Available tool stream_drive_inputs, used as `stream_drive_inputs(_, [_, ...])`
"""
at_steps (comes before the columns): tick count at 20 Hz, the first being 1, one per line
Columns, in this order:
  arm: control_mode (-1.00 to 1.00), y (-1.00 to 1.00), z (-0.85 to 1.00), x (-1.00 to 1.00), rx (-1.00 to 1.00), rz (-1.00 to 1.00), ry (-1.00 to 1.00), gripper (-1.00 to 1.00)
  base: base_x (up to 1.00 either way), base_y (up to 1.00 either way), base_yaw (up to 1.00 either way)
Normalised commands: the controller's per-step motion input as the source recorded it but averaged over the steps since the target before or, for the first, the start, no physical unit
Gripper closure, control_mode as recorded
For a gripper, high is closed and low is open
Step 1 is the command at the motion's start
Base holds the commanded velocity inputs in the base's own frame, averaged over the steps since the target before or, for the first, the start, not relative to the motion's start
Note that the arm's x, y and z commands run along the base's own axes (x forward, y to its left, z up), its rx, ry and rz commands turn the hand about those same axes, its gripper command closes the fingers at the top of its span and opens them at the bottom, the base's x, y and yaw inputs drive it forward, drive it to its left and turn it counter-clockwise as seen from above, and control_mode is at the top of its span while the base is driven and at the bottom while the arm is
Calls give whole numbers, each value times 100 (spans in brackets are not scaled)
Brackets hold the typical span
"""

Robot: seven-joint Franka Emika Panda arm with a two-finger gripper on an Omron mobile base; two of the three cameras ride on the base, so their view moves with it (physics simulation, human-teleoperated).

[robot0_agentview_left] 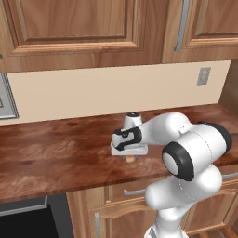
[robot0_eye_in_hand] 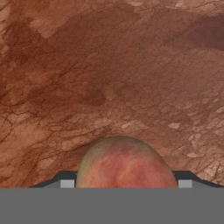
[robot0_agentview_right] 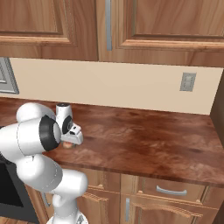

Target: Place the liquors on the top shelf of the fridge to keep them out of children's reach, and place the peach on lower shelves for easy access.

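The white arm's pincer (robot0_agentview_left: pixel 130 155) is found lowered straight down over the reddish-brown, marbled wooden tabletop (robot0_agentview_left: pixel 56 153), near its front edge. The small round orange-pink peach with a yellowish blush (robot0_eye_in_hand: pixel 127 164) is seen lying on the tabletop directly beneath the hand, between the two dark fingertips (robot0_eye_in_hand: pixel 65 180), which stand on either side of it. From the base views only a sliver of the fruit (robot0_agentview_left: pixel 130 158) is visible under the white hand. Whether the tips are already pressed against the peach cannot be told. The vertical approach is judged to suit a low, round object liable to roll; a centred pinch is considered necessary.
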Motion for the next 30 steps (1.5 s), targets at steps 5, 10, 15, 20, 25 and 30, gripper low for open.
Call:
stream_drive_inputs(5, [-100, -4, 5, -34, 1, 1, -13, 100, 0, 0, 0])
stream_drive_inputs(10, [-100, -4, 79, -72, 0, 0, -43, 100, 0, 0, 0])
stream_drive_inputs(15, [-100, -27, 100, -67, 0, 0, -41, 100, 0, 0, 0])
stream_drive_inputs(20, [-100, -47, 100, -61, 1, 0, -34, 100, 0, 0, 0])
stream_drive_inputs(25, [-100, -48, 100, -62, 0, 0, -12, 100, 0, 0, 0])
stream_drive_inputs(30, [-100, -34, 97, -69, 0, 0, -6, 100, 0, 0, 0])
